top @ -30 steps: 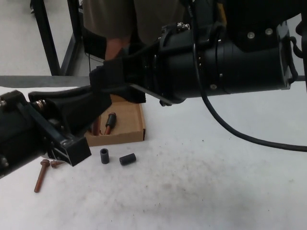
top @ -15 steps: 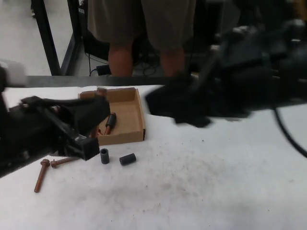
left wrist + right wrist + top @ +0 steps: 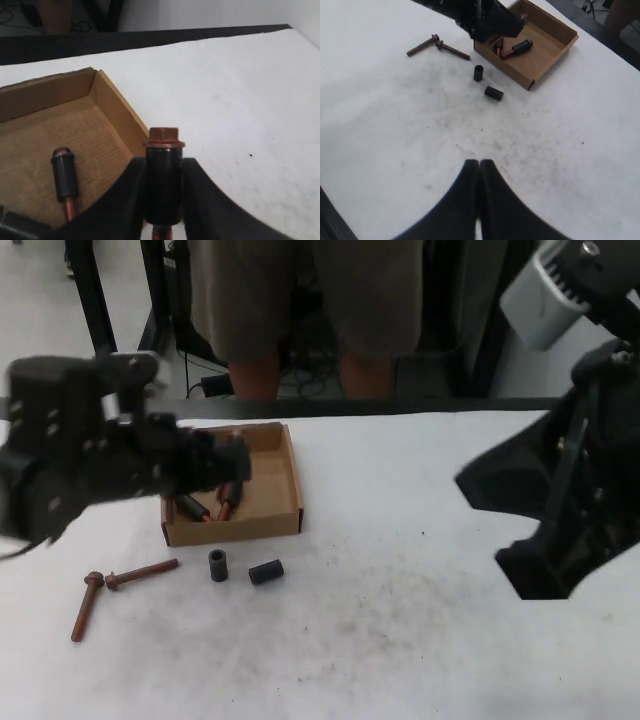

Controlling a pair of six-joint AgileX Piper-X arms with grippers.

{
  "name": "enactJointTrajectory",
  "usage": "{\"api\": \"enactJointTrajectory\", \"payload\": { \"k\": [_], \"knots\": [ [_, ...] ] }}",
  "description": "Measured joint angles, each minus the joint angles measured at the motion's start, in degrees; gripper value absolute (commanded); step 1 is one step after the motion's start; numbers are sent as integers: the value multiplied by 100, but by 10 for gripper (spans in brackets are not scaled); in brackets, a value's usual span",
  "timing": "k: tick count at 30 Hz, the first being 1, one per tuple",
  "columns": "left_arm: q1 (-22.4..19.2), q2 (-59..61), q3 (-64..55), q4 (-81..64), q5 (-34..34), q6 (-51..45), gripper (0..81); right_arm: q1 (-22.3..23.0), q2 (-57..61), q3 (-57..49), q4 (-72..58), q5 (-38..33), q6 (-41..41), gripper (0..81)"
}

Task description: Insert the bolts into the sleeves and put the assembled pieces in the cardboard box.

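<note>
Currently, the left end effector [image 3: 163, 192] is clamped on an assembled bolt-and-sleeve piece [image 3: 163, 170], with the bolt head protruding from the sleeve, held at the rim of the cardboard box [image 3: 117, 112]. Two other assembled pieces lie inside the box. The right end effector [image 3: 479, 172] is closed on nothing, above the desk [image 3: 400, 620]. Two loose sleeves [image 3: 217, 565] and two loose bolts [image 3: 85, 605] lie on the desk outside the box's near wall, toward the left edge.

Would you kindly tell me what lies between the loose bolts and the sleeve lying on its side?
An upright sleeve stands between the bolts and the lying sleeve, as the high view shows.
</note>
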Motion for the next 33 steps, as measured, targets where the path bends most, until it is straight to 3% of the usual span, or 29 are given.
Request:
{"api": "enactJointTrajectory", "payload": {
  "k": [11, 21, 26, 33],
  "knots": [
    [0, 1236, -1560, 1629, -615, 806, 7, -237, 0, 0, 138, 0, -2, 0],
    [0, 1569, -2028, 2280, -868, 767, 368, -242, 0, 0, 151, 0, -132, 0],
    [0, 1569, -2028, 2280, -868, 101, 385, -248, 0, 0, 158, 0, -132, 0],
    [0, 1450, -2036, 2575, -839, -63, 358, -248, 0, 0, 164, 0, -132, 0]
  ]
}}
